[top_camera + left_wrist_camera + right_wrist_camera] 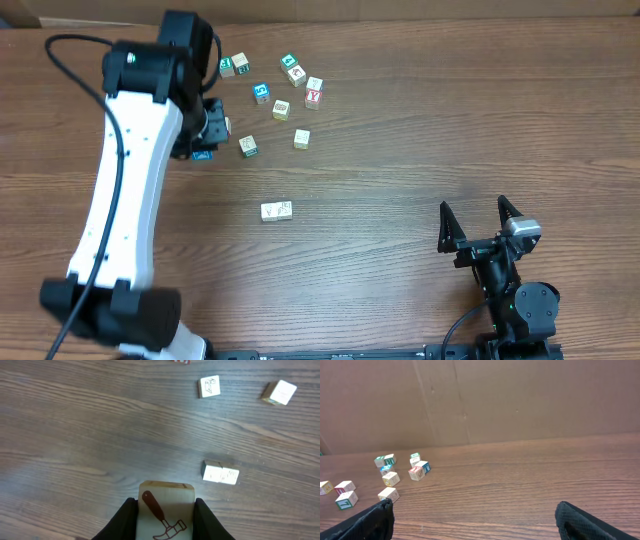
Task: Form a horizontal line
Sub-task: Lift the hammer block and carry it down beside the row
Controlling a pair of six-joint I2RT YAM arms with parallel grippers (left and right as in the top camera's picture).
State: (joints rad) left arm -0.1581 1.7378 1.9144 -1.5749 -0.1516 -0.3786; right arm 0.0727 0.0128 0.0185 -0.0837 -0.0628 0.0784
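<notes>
The left jaws are clamped on a hammer block (165, 510). The row (276, 211) on the counter (420, 150) is just two touching blocks. The right jaws gape wide open.

Setting: a robot test bench in a lab or workshop, not a home.

- Work surface: one wood-grain table (420, 130), bare apart from small toy cubes (281, 109) laid out as test objects.
- Equipment: a white-and-black left arm (125, 200) and a black right arm (510, 290) stand at the table's near edge. A loose black cable (70, 50) runs along the left arm.
- Backdrop: plain brown cardboard (520, 400) stands along the far edge of the table and closes off the view behind it.
</notes>
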